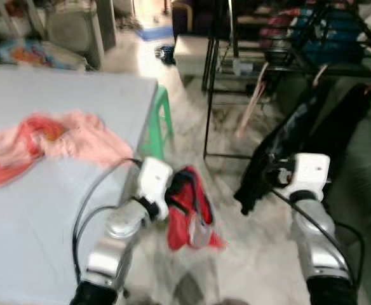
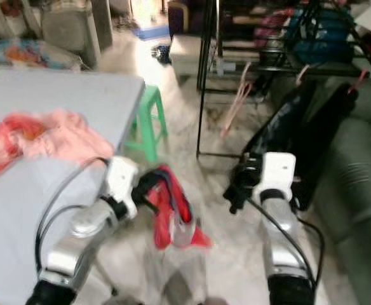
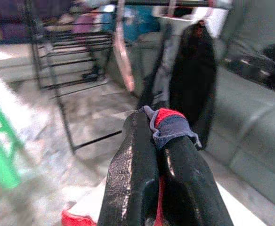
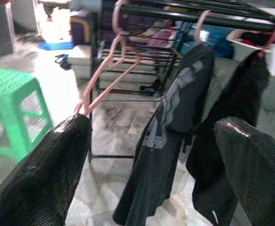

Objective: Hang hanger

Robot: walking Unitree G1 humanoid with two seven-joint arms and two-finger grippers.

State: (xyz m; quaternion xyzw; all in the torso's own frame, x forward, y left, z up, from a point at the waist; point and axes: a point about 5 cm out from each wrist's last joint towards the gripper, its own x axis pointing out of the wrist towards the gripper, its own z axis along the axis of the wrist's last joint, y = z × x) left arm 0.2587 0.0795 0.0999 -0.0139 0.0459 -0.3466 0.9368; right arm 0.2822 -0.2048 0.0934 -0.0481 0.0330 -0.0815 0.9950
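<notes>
Red garment (image 1: 188, 213) hangs clamped in the left pincer (image 3: 158, 141); right pincer (image 4: 149, 165) gapes wide.

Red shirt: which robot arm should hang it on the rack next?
Probably the left: its gripper is shut on the red shirt. The right gripper is open, facing the rack.

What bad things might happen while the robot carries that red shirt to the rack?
1. The left gripper pinches only the collar edge of the red garment, so it might slip out and drop.
2. The garment dangles well above the marble floor but could drag if lowered too far.
3. Two black garments already crowd the clothes rack, so hanging another may snag them or the empty pink hanger.
</notes>
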